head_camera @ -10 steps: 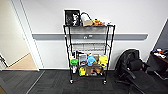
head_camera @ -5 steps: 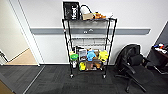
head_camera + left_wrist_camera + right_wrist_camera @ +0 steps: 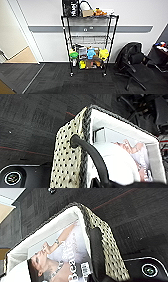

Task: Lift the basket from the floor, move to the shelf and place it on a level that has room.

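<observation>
Item 1, the basket (image 3: 72, 166): your left wrist view has it raised above the floor (image 3: 30, 121), beige perforated side toward the camera, grey rim along the top edge. A dark curved finger (image 3: 92, 156) of your left arm hooks over that rim from outside to inside, pressed against the side wall. How wide that claw stands open you cannot tell from here, though it bears on the basket wall.

Item 2, same basket (image 3: 110, 255) from your right wrist view: the opposite wall, with a dark flat finger (image 3: 96, 248) lying down the inside of the rim. Its opening cannot be read either. This view shows a magazine (image 3: 62, 263) with a cover photograph and large lettering lying flat inside. The left wrist view shows the magazine too, from the other side.

Item 3, the floor: dark carpet tiles with a thin red line (image 3: 115, 198) running past the basket.

Item 4, the shelf (image 3: 88, 45): your head view has it against the wall, on casters. Top tier carries a black bag (image 3: 70, 8) and a brown box (image 3: 87, 13). The level (image 3: 88, 40) below that is bare wire. Colourful toys (image 3: 91, 53) crowd the tiers beneath. A black office chair (image 3: 131, 62) stands beside the shelf.
</observation>
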Motion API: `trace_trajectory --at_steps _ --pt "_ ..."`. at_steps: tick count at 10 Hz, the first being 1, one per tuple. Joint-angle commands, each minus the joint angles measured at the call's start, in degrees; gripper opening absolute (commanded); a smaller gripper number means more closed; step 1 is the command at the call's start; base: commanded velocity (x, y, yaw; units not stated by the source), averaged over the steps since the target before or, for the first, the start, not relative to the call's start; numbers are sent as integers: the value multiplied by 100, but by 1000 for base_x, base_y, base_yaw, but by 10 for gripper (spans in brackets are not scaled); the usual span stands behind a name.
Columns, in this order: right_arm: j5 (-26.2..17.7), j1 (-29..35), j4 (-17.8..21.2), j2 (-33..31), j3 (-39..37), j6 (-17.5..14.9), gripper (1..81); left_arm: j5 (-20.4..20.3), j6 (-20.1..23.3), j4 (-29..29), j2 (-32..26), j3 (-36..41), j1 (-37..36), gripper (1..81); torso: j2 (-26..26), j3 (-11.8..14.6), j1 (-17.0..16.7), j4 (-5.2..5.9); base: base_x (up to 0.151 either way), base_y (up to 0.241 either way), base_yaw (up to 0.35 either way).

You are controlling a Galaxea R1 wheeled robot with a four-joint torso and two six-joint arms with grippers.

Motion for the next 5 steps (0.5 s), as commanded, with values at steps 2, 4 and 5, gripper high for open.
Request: trace_trajectory --at_steps 2,4,5 --pt "-74 458 -18 -119 67 69 10 296 40 29 76 -93 -481 10 0 675 2 0 0 0 0" --pt "-74 397 -18 -101 67 69 10 305 75 72 76 -120 -411 10 0 669 -2 0 0 0 0" --pt "-74 344 -27 -101 67 69 10 305 75 160 68 -120 -341 10 -2 636 -5 0 0 0 0"
